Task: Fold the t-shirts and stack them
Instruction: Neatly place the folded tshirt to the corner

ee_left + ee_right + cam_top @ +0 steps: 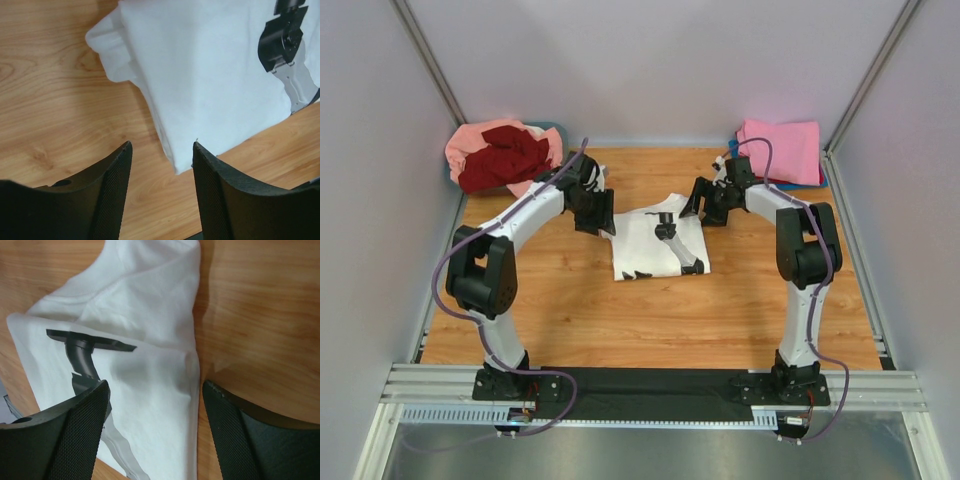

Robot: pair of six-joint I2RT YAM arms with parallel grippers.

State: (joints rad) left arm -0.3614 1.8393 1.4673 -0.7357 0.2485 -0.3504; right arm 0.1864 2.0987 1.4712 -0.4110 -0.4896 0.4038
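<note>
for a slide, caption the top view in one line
Left arm and right arm flank a half-folded white t-shirt on the table, unfolded shirts heaped back left, pink stack back right.

An off-white shirt (658, 245) is lying folded on the table (570, 310), the left gripper (603, 222) hanging over its left edge and the right gripper (705, 205) over its far-right corner. A heap of shirts (500, 155) is sitting far-left and a pink stack (782, 150) far-right.

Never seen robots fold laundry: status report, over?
Left gripper open, right gripper open, both empty. Off-white cloth t-shirt with black print partly folded, flat between them. Nothing in the way.
</note>
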